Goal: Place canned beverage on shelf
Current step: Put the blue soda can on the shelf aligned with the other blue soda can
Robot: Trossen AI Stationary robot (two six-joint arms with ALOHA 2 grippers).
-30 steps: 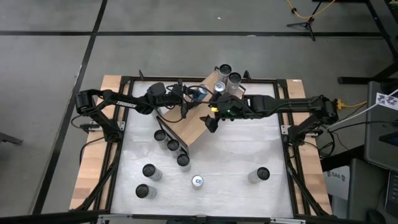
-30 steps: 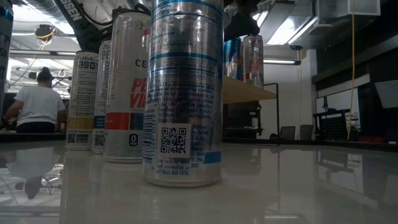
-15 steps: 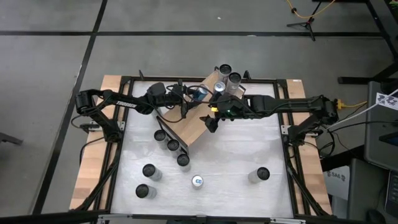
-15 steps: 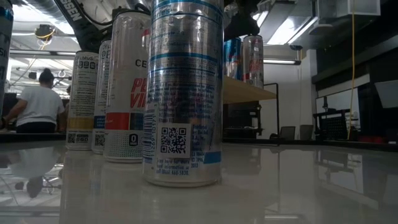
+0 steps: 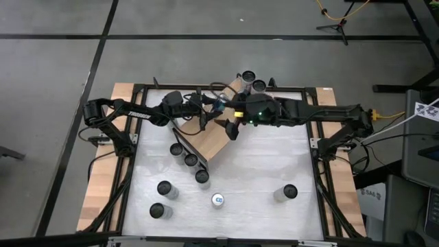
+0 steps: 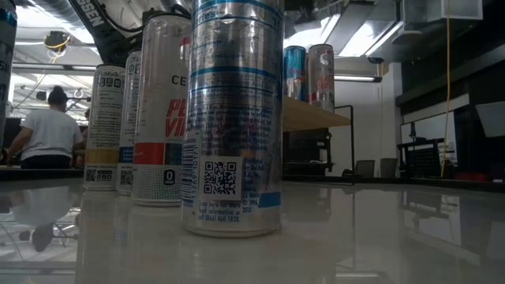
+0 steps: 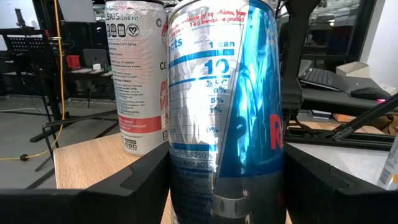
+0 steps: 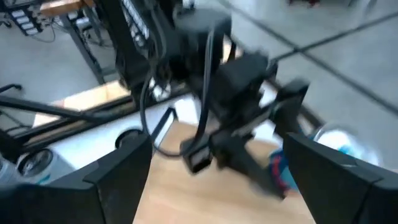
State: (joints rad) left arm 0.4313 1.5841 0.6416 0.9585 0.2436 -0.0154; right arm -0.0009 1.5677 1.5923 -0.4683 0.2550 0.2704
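Observation:
The shelf [image 5: 209, 137], a light wooden board, lies slantwise across the table's far middle. Two cans [image 5: 252, 79] stand at its far end and show in the low view as a blue can [image 6: 294, 75] and a silver one [image 6: 321, 75]. My left gripper [image 5: 218, 103] reaches level over the board and is shut on a blue-and-silver can [image 7: 227, 106]. A white can [image 7: 137, 74] stands on the board behind it. My right gripper [image 5: 232, 129] hovers open and empty above the board; its wrist view [image 8: 217, 180] looks down on the left arm. My left gripper pinches the blue-and-silver can's lower body [image 7: 186, 186] between its two fingers [image 7: 124, 193], one on each side. The fingers come in level from the table's left side. The can stands upright; its base lies below the picture's edge.
Several cans stand on the white tabletop in front of the shelf, three in a slanting row [image 5: 191, 160], others near the front [image 5: 218, 200] and at the right [image 5: 288, 192]. The nearest ones fill the low view [image 6: 233, 118]. A person [image 6: 47, 130] sits beyond the table.
My right gripper has risen above the shelf, drawn slightly toward the far edge and rolled a little, still open. Its dark shape above the two shelf cans has left the low view. The left gripper and its can have kept still.

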